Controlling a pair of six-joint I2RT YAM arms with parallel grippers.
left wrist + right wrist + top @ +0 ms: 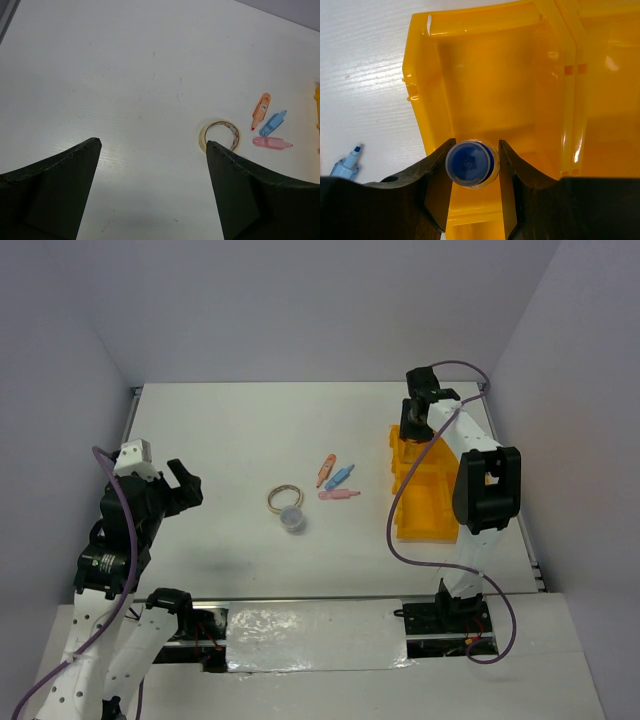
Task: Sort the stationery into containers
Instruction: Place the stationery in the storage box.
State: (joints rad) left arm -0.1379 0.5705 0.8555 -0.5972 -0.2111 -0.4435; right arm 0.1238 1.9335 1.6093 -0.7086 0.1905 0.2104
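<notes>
My right gripper (476,150) is clamped on the blue-capped bottle (467,164) over the yellow tray (427,100); released this close to the wall just below my jaws, it may bounce out.

A white bench (230,430) sits boxed in by plain pale grey walls (300,300) on three sides. Faint dark scuffs (153,76) mark it ahead of the left jaws. Soft, even light throws only weak shadows.
</notes>
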